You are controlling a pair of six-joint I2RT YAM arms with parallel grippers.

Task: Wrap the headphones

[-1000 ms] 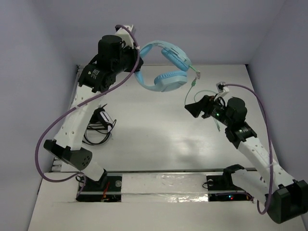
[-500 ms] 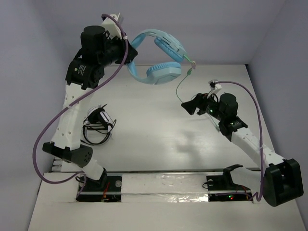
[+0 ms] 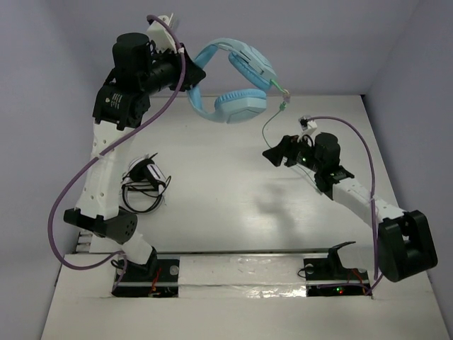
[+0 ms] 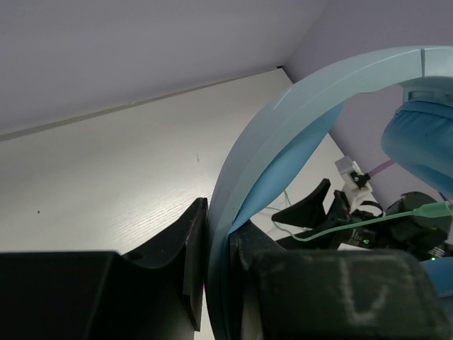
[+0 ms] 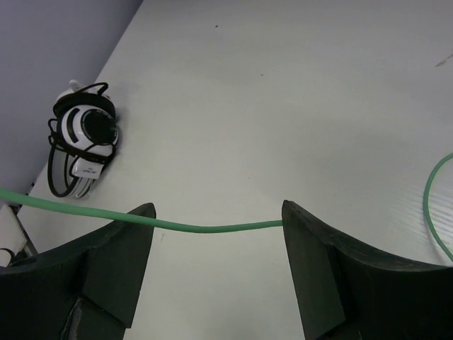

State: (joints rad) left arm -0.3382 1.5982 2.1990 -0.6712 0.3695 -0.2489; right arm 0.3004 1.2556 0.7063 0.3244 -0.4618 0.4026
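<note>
The light blue headphones point(image 3: 237, 78) hang in the air over the table's far edge. My left gripper point(image 3: 191, 75) is shut on their wide headband point(image 4: 283, 127), which sits pinched between the two black fingers point(image 4: 177, 248). The thin pale green cable point(image 3: 265, 131) drops from the ear cups down to my right gripper point(image 3: 273, 154). In the right wrist view the cable point(image 5: 212, 228) crosses the gap between the tips of that gripper point(image 5: 216, 216). Its jaws stand wide apart, so it is open and not pinching the cable.
A small black-and-white pair of headphones with its cable coiled point(image 3: 145, 178) lies on the white table point(image 3: 226, 198) beside the left arm, also seen as the bundle point(image 5: 81, 138) at far left. Purple robot cables point(image 3: 67, 198) loop off both arms. Grey walls stand close behind and at both sides.
The left arm has lifted the headphones up. The right gripper has moved left and farther back along the cable, its jaws narrowing slightly.
</note>
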